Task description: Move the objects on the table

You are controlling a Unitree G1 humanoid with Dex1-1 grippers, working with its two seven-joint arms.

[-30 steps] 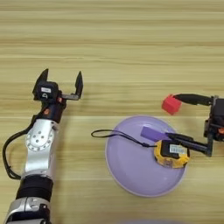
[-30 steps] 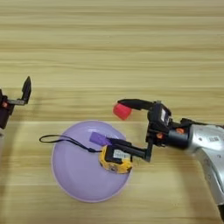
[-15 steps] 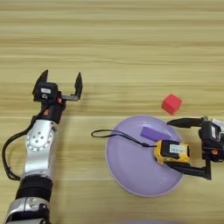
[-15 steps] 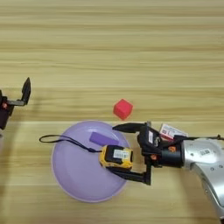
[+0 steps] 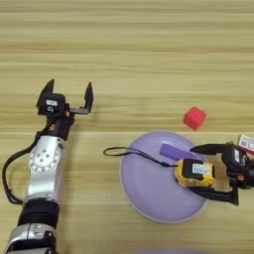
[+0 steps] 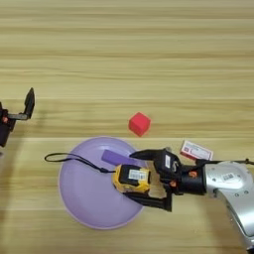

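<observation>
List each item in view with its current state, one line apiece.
Tape measure: on the plate, cord trailing left over the rim, between the right gripper's fingers.
Purple block: lying flat on the plate.
Plate: flat on the table.
Red cube: on the table, free.
Red-and-white box: on the table, free.
Right gripper: open.
Left gripper: open, empty.

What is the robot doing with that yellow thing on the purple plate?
The right gripper has its two black fingers spread open around the yellow-and-black tape measure, which lies on the round lilac plate beside a flat purple block. The red cube and a small red-and-white box sit on the table. The left gripper waits open, off to the side.
</observation>
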